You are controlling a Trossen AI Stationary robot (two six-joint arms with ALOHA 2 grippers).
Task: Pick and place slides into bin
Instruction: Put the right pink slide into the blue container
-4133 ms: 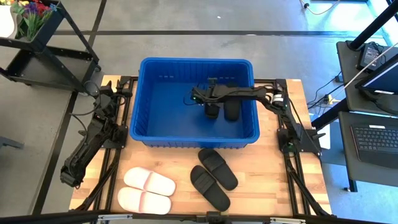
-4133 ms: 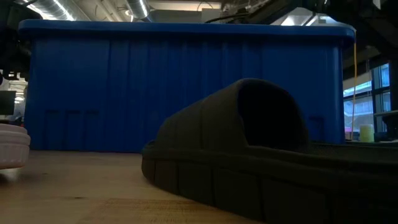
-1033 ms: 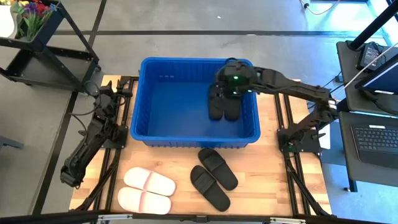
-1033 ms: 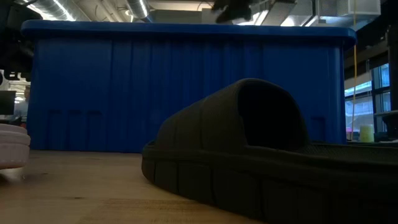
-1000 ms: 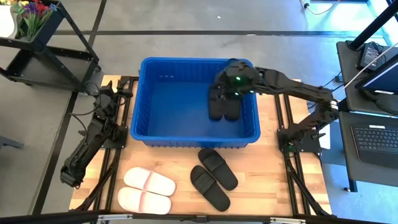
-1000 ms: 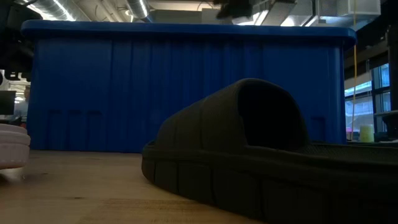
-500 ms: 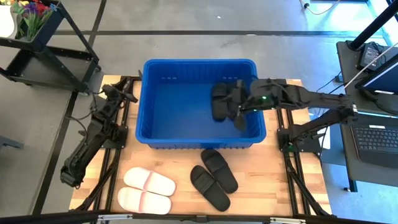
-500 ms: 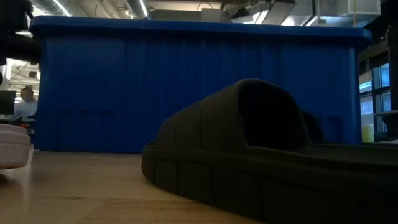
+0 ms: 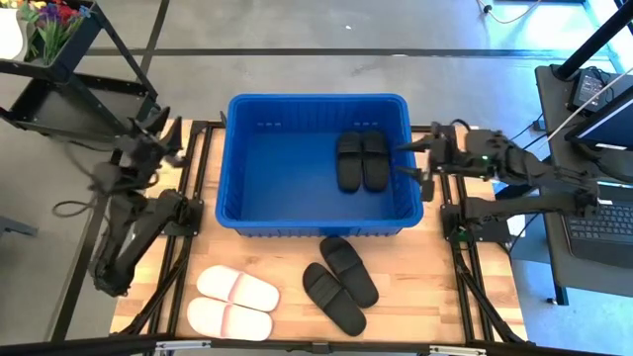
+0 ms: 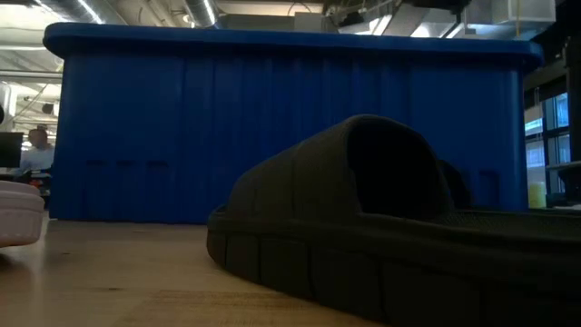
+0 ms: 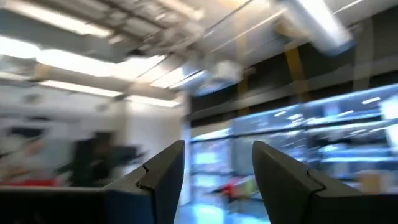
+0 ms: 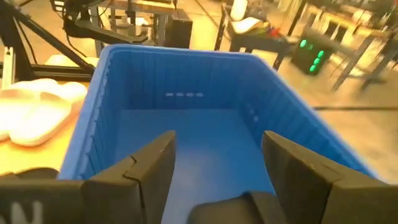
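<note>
From table height, most of the scene is blocked: the near matte black open-toe slide fills the foreground, its far end cut off at the picture's edge, and the ribbed wall of the large bright blue plastic bin hides everything behind and inside it. Only a sliver of a pale pinkish-white slide shows at the side. From above, the rectangular bin with its rolled rim sits on the wooden slatted desk, and a pair of black slides lies side by side, touching, on its smooth floor toward the right wall. In front of the bin two more black slides with wide straps lie angled beside each other, and two pinkish-white slides rest near the front left. The right gripper hangs just outside the bin's right wall, fingers spread wide and empty. The left gripper, raised beside the bin's left, is blurred; its wrist view shows dark fingers held apart with nothing between.
</note>
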